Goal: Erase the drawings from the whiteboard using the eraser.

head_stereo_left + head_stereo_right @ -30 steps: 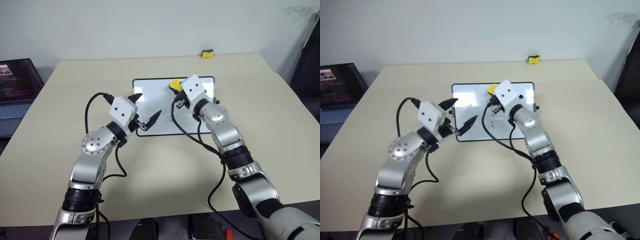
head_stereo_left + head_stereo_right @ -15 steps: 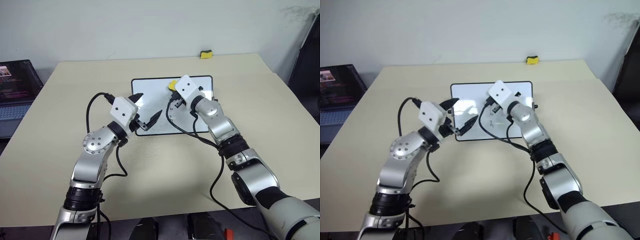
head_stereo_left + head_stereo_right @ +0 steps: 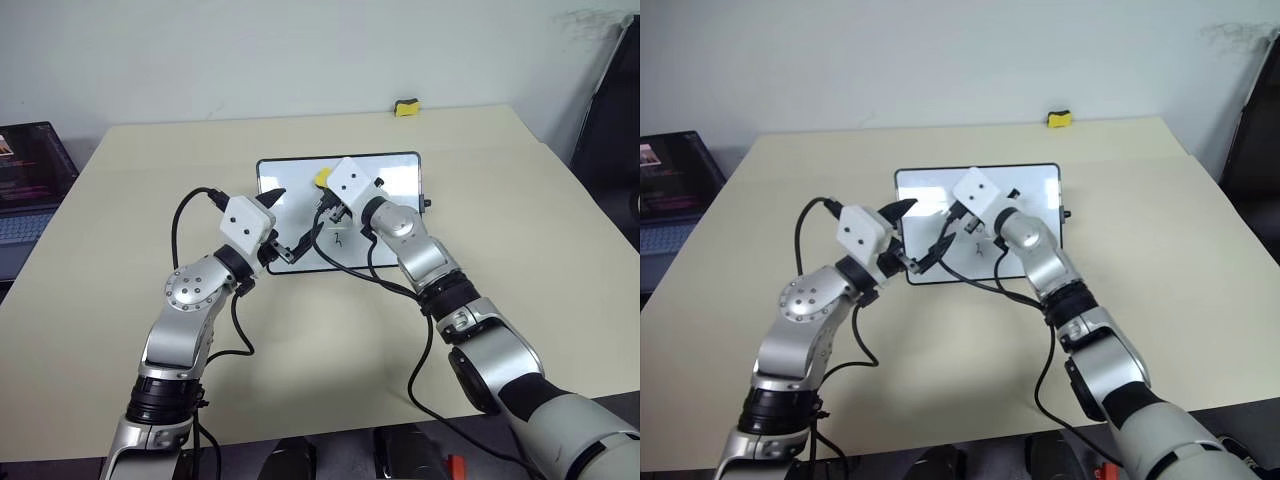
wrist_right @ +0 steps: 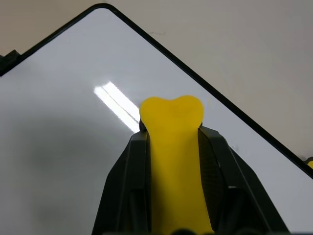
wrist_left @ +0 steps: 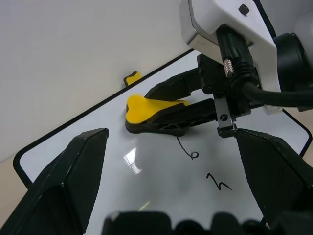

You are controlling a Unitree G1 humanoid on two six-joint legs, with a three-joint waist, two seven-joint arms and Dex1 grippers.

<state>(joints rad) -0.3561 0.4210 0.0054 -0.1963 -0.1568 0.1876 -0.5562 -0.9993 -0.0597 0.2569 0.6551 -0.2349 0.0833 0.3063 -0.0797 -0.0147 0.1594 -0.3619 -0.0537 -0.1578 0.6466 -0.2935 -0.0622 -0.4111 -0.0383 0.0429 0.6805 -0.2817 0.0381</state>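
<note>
Left eye view: at far left a dark laptop (image 3: 25, 180) sits off the beige table (image 3: 120, 330), uninvolved. The left gripper (image 3: 290, 222), its black fingers spread apart and empty, hovers at the near left edge of the small glossy black-framed whiteboard (image 3: 395, 175), apparently placed to steady it. The right gripper (image 3: 326, 208) is clamped on the oblong yellow sponge eraser (image 5: 146, 108), dark underside down on the board, just beside the thin black marker drawings (image 5: 205, 169), two of which remain unwiped. A second yellow-and-black block (image 3: 405, 107) lies well apart at the table's far edge.
</note>
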